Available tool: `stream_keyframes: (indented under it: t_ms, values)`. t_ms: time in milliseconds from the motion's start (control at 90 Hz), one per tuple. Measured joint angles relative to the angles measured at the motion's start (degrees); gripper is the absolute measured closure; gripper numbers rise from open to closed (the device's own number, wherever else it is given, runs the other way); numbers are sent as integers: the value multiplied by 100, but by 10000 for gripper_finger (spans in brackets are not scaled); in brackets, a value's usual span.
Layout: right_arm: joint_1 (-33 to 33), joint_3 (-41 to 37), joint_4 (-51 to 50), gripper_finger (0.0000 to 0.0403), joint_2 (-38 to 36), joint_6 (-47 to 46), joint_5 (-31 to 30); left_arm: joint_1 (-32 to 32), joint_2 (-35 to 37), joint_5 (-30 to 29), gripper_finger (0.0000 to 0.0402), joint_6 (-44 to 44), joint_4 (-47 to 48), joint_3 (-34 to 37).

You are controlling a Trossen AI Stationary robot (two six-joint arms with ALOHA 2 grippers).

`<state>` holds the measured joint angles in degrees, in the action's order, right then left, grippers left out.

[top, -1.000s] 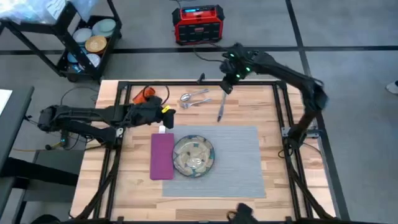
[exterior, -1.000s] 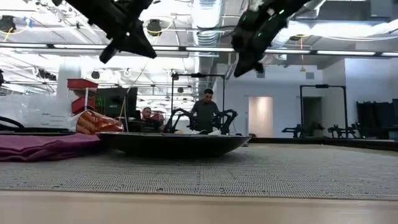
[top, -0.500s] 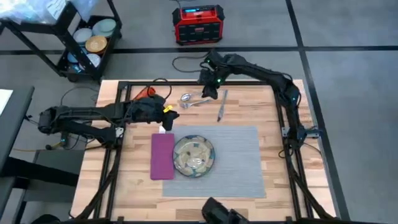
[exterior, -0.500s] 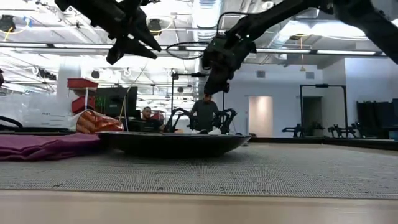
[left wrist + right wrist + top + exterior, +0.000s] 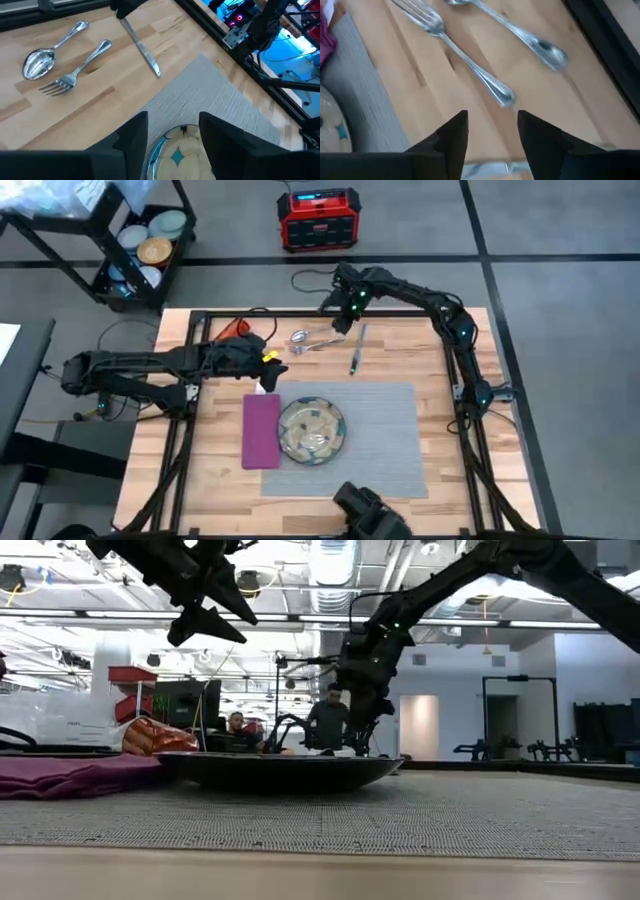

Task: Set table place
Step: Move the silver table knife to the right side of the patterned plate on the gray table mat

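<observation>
Lighting was even overhead, soft shadows. Low view: ceiling fixtures [image 5: 335,560] blew out, near placemat [image 5: 400,815] blurred. Right wrist view showed motion blur.

placemat [image 5: 380,430] right half: free | fork [image 5: 322,343], spoon [image 5: 309,335], knife [image 5: 355,350]: crowded

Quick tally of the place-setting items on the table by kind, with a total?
Silver cutlery: 3, a fork, a spoon, a knife
Round green-brown patterned plate: 1
Magenta cloth napkin: 1
Grey rectangular placemat: 1
Small orange cup: 1
Total: 7
</observation>
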<state>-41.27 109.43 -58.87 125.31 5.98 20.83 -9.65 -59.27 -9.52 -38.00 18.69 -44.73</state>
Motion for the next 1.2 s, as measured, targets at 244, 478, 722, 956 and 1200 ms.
stream_keyframes:
  t_ms: [244,478,722,956,1200]
  values:
    - [-506,-26,-402,275,319,-20,-81,-7,2,-30,240,20,4,0]
    - [-575,-143,-393,387,556,216,-190,-33,2,-55,240,-13,5,0]
    - [-612,-144,-252,402,536,213,-305,-33,2,-35,240,-46,6,0]
    - [-612,-357,-261,403,526,314,-177,-33,2,-32,240,-59,21,0]
    - [-598,-1350,-685,403,425,375,586,-31,2,-26,240,-62,171,0]
